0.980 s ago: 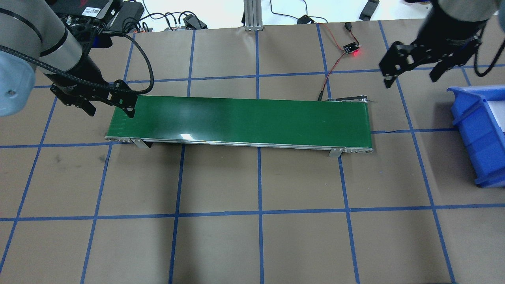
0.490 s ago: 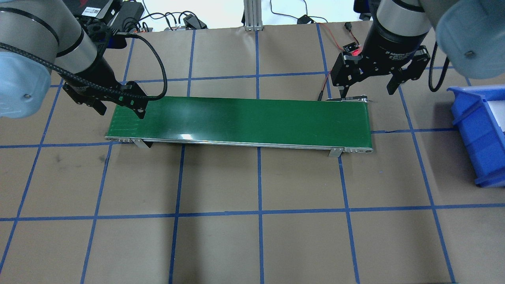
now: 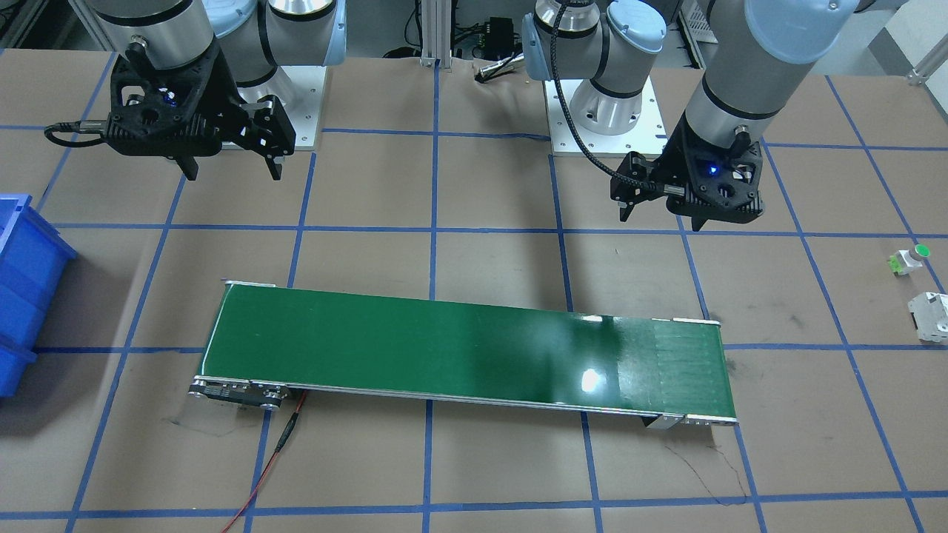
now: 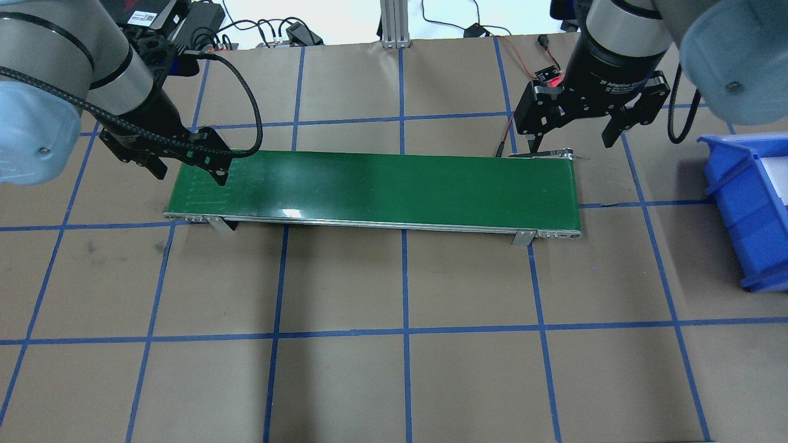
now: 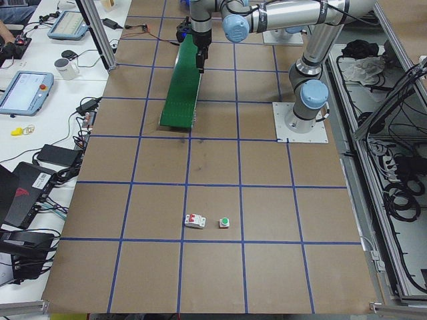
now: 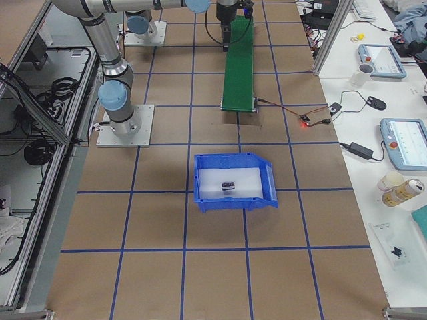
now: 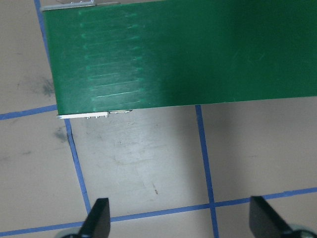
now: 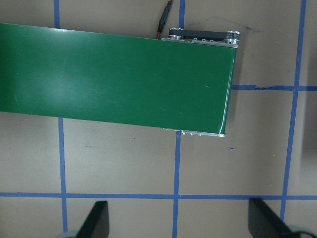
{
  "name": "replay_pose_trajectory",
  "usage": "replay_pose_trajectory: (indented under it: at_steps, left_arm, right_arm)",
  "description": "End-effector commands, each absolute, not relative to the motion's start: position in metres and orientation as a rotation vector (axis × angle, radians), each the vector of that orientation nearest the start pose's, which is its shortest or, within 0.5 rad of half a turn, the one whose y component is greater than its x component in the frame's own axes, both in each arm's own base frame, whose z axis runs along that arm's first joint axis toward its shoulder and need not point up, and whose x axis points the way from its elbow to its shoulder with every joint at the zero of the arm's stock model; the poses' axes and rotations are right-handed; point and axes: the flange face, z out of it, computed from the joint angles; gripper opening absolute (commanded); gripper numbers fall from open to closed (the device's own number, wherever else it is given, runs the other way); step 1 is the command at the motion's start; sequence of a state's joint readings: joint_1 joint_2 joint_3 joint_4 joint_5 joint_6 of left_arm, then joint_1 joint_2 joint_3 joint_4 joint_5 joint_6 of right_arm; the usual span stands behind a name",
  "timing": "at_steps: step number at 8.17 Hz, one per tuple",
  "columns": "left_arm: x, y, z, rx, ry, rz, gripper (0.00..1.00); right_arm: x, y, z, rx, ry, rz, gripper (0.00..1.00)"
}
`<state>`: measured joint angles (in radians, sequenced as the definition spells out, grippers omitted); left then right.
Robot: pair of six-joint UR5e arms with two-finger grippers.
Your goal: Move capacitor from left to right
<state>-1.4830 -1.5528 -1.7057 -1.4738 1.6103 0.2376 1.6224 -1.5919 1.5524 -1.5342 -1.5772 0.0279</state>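
A small dark block with a pale mark, the capacitor (image 6: pixel 228 185), lies on the white floor of the blue bin (image 6: pixel 200 179) in the exterior right view. No other view shows it. My left gripper (image 4: pixel 189 175) is open and empty above the left end of the green conveyor belt (image 4: pixel 375 187). It also shows in the front-facing view (image 3: pixel 659 218) and in its wrist view (image 7: pixel 181 223). My right gripper (image 4: pixel 572 145) is open and empty above the far edge of the belt's right end, and shows in the front-facing view (image 3: pixel 233 175).
The blue bin (image 4: pixel 745 203) stands on the table right of the belt. A white boxy switch part (image 3: pixel 929 314) and a green-capped button (image 3: pixel 911 257) lie beyond the belt's left end. A red-lit sensor board (image 4: pixel 550 79) with wires sits behind the right gripper.
My right arm swung in from the right and now hangs over the belt's right end. My left gripper shifted slightly right over the belt's left end. Both stayed open.
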Motion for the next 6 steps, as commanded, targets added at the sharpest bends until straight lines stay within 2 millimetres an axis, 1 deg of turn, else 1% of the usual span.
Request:
replay_pose_trajectory:
  at_steps: [1, 3, 4, 5, 6]
  left_arm:
    - [-0.077, -0.487, 0.444, 0.217, 3.022, 0.051, 1.00]
    - [-0.082, -0.488, 0.441, 0.210, 3.047, 0.049, 1.00]
    - [-0.089, -0.488, 0.440, 0.187, 3.115, 0.034, 1.00]
    - [-0.093, -0.489, 0.440, 0.184, 3.157, 0.027, 1.00]
    - [-0.092, -0.489, 0.440, 0.184, 3.153, 0.026, 1.00]
  right_arm:
    - [0.159, -0.471, 0.503, -0.043, 3.150, -0.010, 1.00]
    - [0.157, -0.471, 0.503, -0.044, 3.164, -0.009, 1.00]
    - [0.157, -0.471, 0.502, -0.036, 3.163, -0.009, 1.00]
    - [0.156, -0.472, 0.501, -0.041, 3.167, -0.007, 1.00]
    - [0.156, -0.471, 0.503, -0.041, 3.166, -0.011, 1.00]
